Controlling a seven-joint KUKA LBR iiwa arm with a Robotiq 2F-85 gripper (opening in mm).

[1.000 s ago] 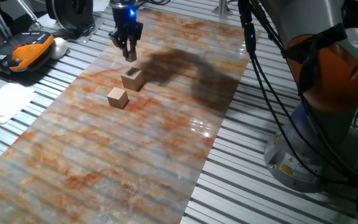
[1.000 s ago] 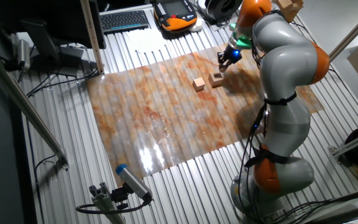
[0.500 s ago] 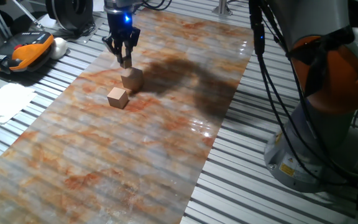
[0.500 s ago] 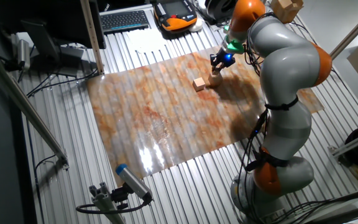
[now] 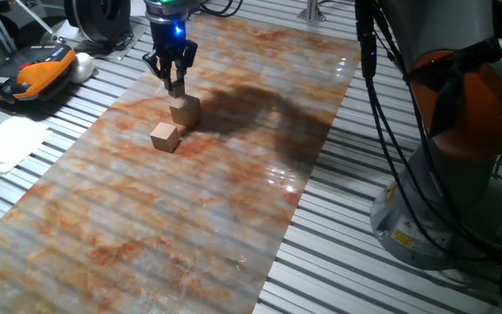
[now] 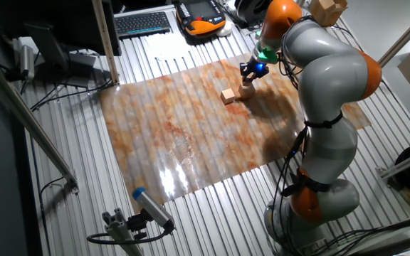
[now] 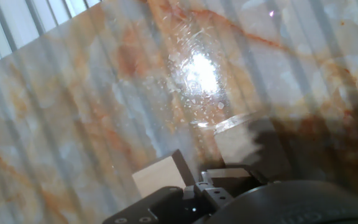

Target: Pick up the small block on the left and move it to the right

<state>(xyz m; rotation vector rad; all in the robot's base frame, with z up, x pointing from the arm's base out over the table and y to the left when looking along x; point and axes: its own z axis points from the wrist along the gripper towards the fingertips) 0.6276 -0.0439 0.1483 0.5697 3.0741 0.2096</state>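
Observation:
My gripper (image 5: pixel 175 85) hangs at the far left of the marbled mat (image 5: pixel 234 192). Its fingers are closed on the small block (image 5: pixel 177 88), a tiny tan piece at the fingertips. It hovers just above the larger tan cube (image 5: pixel 185 112); I cannot tell whether they touch. A medium tan cube (image 5: pixel 165 137) lies just in front of it. In the other fixed view the gripper (image 6: pixel 248 74) sits over the larger cube (image 6: pixel 246 91), beside the medium cube (image 6: pixel 227 95). The hand view shows a tan block face (image 7: pixel 157 177) close to the hand's dark housing.
An orange and black handheld device (image 5: pixel 29 71) and white papers (image 5: pixel 3 144) lie on the slatted table left of the mat. The arm's base (image 5: pixel 443 174) and hanging cables (image 5: pixel 382 105) stand at the right. A keyboard (image 6: pixel 143 23) lies beyond the mat.
The gripper, holding the small block, has moved left and a little down from behind the larger cube to just above it. Both cubes on the mat have stayed put.

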